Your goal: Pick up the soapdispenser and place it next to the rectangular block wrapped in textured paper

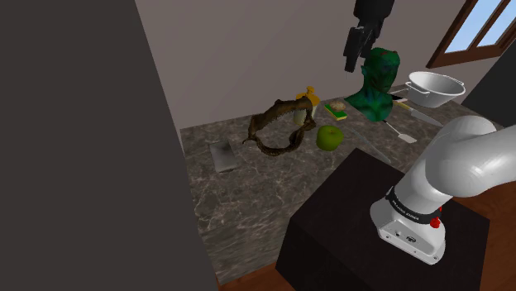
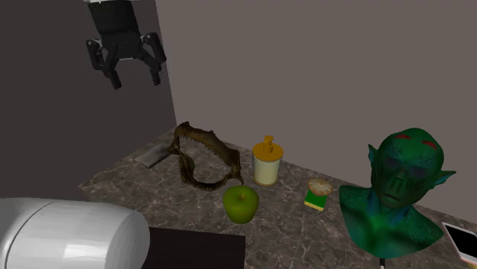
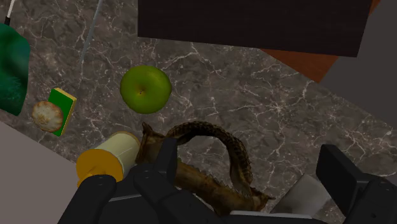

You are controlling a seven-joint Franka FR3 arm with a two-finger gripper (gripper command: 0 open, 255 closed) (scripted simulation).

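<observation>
The marble counter [image 1: 273, 198] carries everything. High over it hangs the gripper [image 2: 135, 72], fingers spread wide and holding nothing, probably so it can look down and line up a descent. A green goblin bust [image 2: 397, 191] stands at the shoulder view's right. A brown jawbone [image 3: 210, 127] lies mid-counter with a green apple [image 3: 145, 89] near it. The soap dispenser [image 2: 267, 162], cream with a yellow pump, stands upright by the far wall, just beside the jawbone. The flat grey block [image 1: 223, 155], likely the goal, lies at that view's left.
</observation>
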